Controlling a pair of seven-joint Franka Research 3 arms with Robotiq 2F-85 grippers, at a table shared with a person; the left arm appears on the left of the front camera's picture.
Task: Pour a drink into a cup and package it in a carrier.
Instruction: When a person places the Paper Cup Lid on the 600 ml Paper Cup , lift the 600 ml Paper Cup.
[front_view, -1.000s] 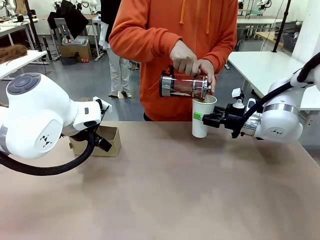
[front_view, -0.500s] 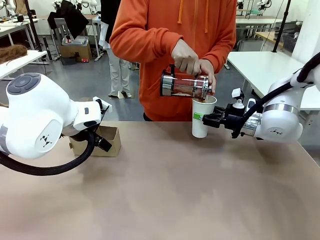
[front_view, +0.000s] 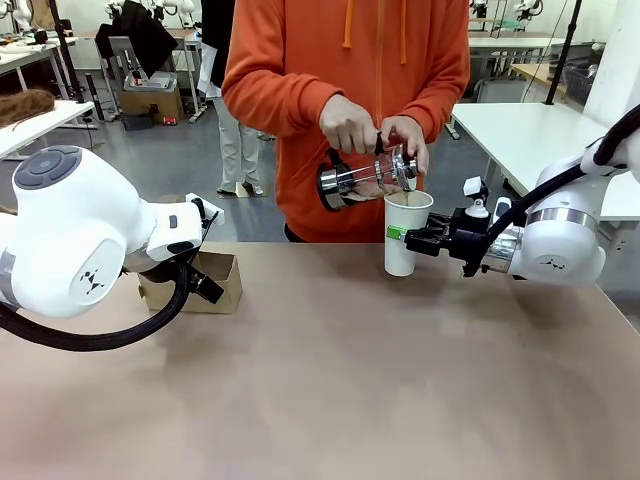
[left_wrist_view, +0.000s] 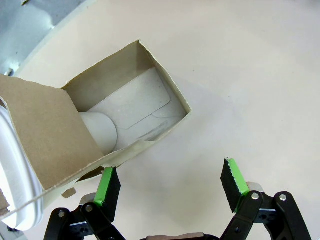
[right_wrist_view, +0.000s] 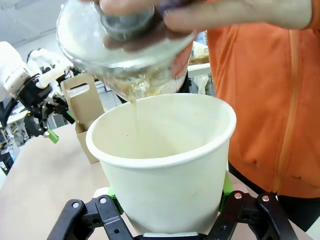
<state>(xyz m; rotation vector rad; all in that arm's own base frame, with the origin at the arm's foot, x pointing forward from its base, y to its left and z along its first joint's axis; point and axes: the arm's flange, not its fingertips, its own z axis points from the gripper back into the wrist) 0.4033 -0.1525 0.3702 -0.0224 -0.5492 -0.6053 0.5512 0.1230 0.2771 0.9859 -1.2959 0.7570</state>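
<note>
At the far right of the tabletop, the right gripper is closed on the white paper cup, its green pads pressed to the cup's wall around mid-height on either side. The cup stands upright and lidless. Directly above this gripper, a person in an orange hoodie holds a clear glass jug in both hands, one hand on the body side and the other hand at the spout end. The jug is tipped steeply, its mouth over the cup's rim. From the right wrist camera a thin brownish stream of the drink falls into the cup.

Over on the other side, the left gripper hangs above bare tabletop with its jaws spread wide, holding nothing. The brown cardboard carrier sits just ahead of its fingertips and off to one side. One pad comes close to the carrier's corner; I cannot tell whether they touch.
</note>
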